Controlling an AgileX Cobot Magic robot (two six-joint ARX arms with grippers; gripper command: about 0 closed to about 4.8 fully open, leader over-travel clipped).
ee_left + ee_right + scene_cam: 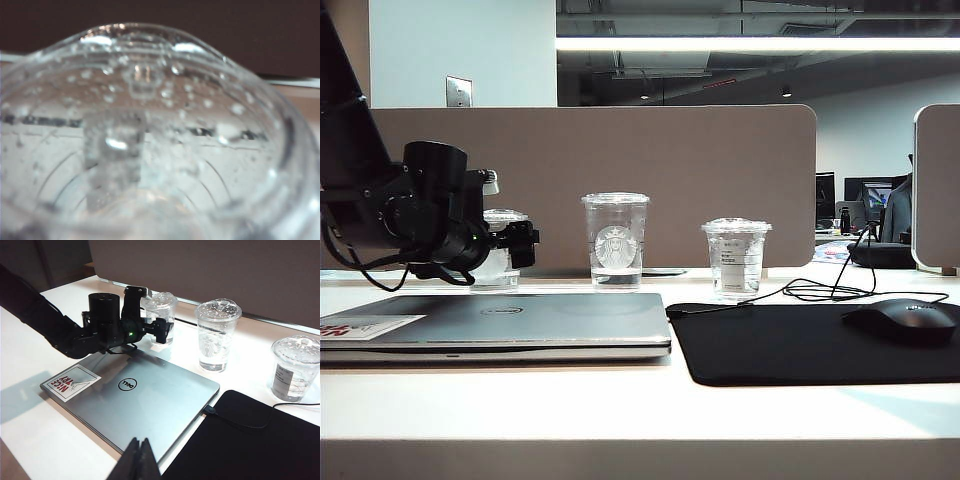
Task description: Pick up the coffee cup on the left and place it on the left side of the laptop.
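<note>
A: Starting at the jaws: our left gripper (161, 326) has its jaws spread wide, one on each side of the coffee cup (162, 315). We cannot tell from any view whether the pads actually touch the plastic.

B: Agreed. In the left wrist view the cup's clear lid (145, 75) fills nearly everything, beaded with droplets, so close that it blurs. No finger shows there.

A: And our right gripper (139, 460)? In its own wrist view we see its jaws drawn together to a dark point, holding nothing, hanging above the near edge of the laptop (135, 400).

B: Where does the cup stand, then?

A: On the white worktop (620, 410), behind the laptop's far left corner, in front of the brown partition (700, 160). It is upright, with a little water in the bottom.

B: The laptop lies shut and flat, round logo up, with a white sticker with red marks (70, 382) at one corner. Our left arm (45, 325) reaches in over that side.

A: Further along the row we see the taller Starbucks cup (615, 240), then the short cup with a white label (736, 258), each well apart from the next.

B: Right of the laptop lies the black mouse mat (790, 345), just beside it, with a black mouse (905, 320) on its far right and a cable (810, 290) trailing behind.
</note>
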